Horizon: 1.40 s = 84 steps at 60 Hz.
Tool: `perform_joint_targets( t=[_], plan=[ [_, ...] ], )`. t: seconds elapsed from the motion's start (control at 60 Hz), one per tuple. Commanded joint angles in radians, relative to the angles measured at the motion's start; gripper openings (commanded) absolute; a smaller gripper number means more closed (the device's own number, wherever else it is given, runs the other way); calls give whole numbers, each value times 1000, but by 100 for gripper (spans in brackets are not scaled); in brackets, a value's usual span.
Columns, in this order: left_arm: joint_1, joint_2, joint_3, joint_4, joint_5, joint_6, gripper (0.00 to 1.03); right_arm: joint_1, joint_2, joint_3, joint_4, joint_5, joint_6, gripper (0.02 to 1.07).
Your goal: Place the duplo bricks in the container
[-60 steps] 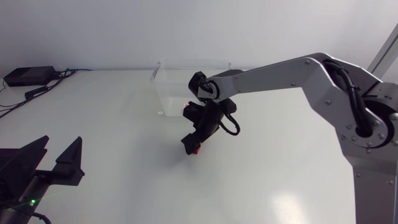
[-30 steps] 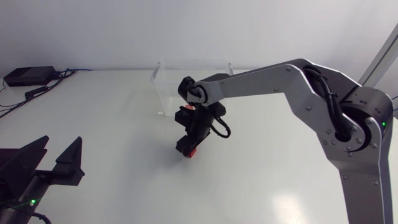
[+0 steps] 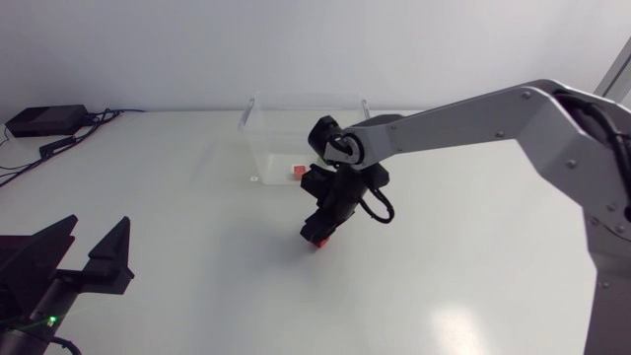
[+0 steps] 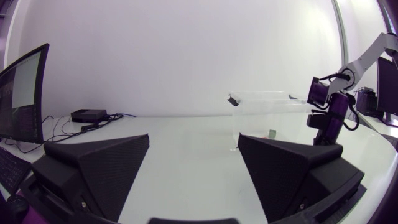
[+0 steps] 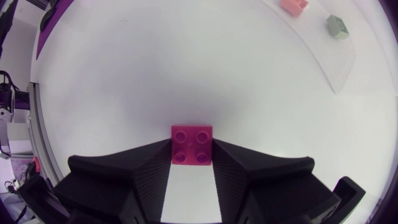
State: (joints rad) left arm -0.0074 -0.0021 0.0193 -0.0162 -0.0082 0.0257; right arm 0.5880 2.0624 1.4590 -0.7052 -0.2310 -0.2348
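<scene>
My right gripper (image 3: 316,237) points down at the table in front of the clear container (image 3: 258,138) and is shut on a magenta duplo brick (image 5: 191,145), whose red-pink edge (image 3: 318,243) shows under the fingers in the head view. Both fingers press the brick's sides. Inside the container lie a salmon brick (image 3: 297,171) and a pale green brick (image 5: 337,26). My left gripper (image 3: 94,258) rests at the near left of the table, open and empty, far from the bricks. Across the table from it stand the container (image 4: 267,99) and the right gripper (image 4: 328,127).
A black box (image 3: 44,119) with cables lies at the table's back left corner. The right arm (image 3: 473,118) stretches over the table's right half, passing just in front of the container.
The right gripper's fingers have closed onto the magenta brick. The gripper swung slightly left, then back right with the brick. The left arm has not moved.
</scene>
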Motion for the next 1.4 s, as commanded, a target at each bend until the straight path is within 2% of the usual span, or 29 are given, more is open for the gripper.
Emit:
perform_joint_targets(
  t=[0.0, 0.15, 0.317, 0.5, 0.717, 0.85, 0.883, 0.917, 0.95, 0.967, 1.0, 1.1, 1.233, 1.383],
  plan=[
    [-2, -10, -18, 10, -6, -3, 100, 4, -85, -49, 26, 18, 37, 33],
    [-2, -10, -18, 10, -6, -3, 100, -10, -235, -124, 87, 47, 95, 33],
    [-2, -10, -18, 10, -6, -3, 100, -36, -412, -233, 207, 125, 130, 33],
    [-2, -10, -18, 10, -6, -3, 100, -120, -450, -215, 246, 131, 160, 33],
    [-2, -10, -18, 10, -6, -3, 100, -165, -346, -25, 256, 131, 161, 33],
    [-2, -10, -18, 10, -6, -3, 100, -165, -174, 284, 168, 130, 170, 33],
    [-2, -10, -18, 10, -6, -3, 100, -162, -117, 388, 119, 130, 170, 37],
    [-2, -10, -18, 10, -6, -3, 100, -160, -51, 508, 38, 130, 173, 52],
    [-2, -10, -18, 10, -6, -3, 100, -162, -13, 584, -36, 124, 184, 83],
    [-2, -10, -18, 10, -6, -3, 100, -163, -4, 604, -70, 114, 186, 105],
    [-2, -10, -18, 10, -6, -3, 100, -166, -28, 567, -60, 93, 195, 102],
    [-2, -10, -18, 10, -6, -3, 100, -171, -183, 316, 81, 88, 192, 102],
    [-2, -10, -18, 10, -6, -3, 100, -185, -328, 133, 121, 91, 193, 102],
    [-2, -10, -18, 10, -6, -3, 100, -220, -464, 1, 150, 99, 193, 102]
  ],
)
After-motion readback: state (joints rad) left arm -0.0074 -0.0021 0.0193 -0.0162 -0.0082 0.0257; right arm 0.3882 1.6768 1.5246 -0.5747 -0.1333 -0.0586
